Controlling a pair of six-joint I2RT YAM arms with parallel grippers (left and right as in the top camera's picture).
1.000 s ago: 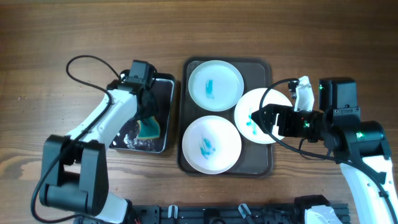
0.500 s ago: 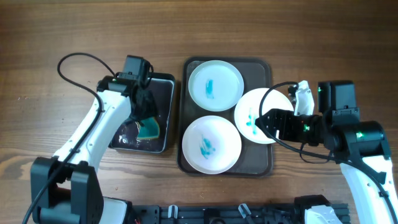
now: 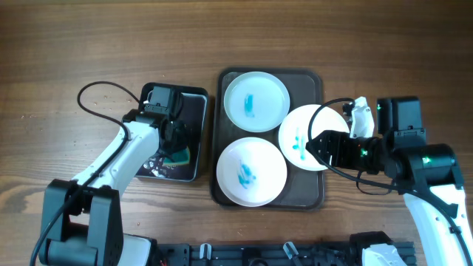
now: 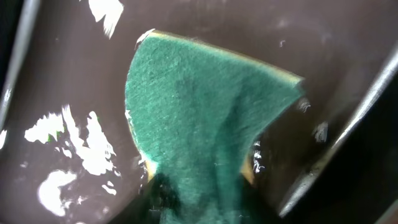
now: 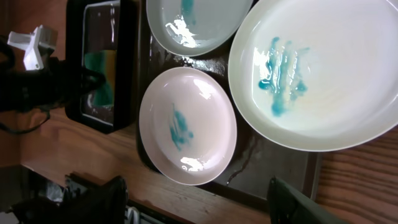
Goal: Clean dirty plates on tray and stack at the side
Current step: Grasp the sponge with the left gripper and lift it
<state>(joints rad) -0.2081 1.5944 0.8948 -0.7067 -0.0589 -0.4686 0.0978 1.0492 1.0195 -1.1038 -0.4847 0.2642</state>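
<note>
Three white plates smeared with blue lie on the dark tray [image 3: 303, 188]: one at the back [image 3: 256, 101], one at the front [image 3: 251, 171], one on the right [image 3: 299, 127] overlapping the tray's right rim. My left gripper [image 3: 175, 146] is down in the black basin [image 3: 195, 97] and shut on the green-and-yellow sponge [image 3: 180, 156]. The sponge [image 4: 199, 99] fills the left wrist view, pinched at the bottom. My right gripper [image 3: 314, 142] hovers open over the right plate [image 5: 317, 68]; its fingers [image 5: 298, 202] stand wide apart and hold nothing.
The basin holds water and white foam patches [image 4: 87, 149]. The right wrist view also shows the front plate [image 5: 186, 124], the back plate [image 5: 193, 18] and the basin [image 5: 78, 62]. Bare wooden table [image 3: 369, 44] surrounds the tray. A black cable [image 3: 103, 74] loops behind the left arm.
My left gripper has moved slightly toward the basin's front, still down at the sponge. The right arm has barely moved.
</note>
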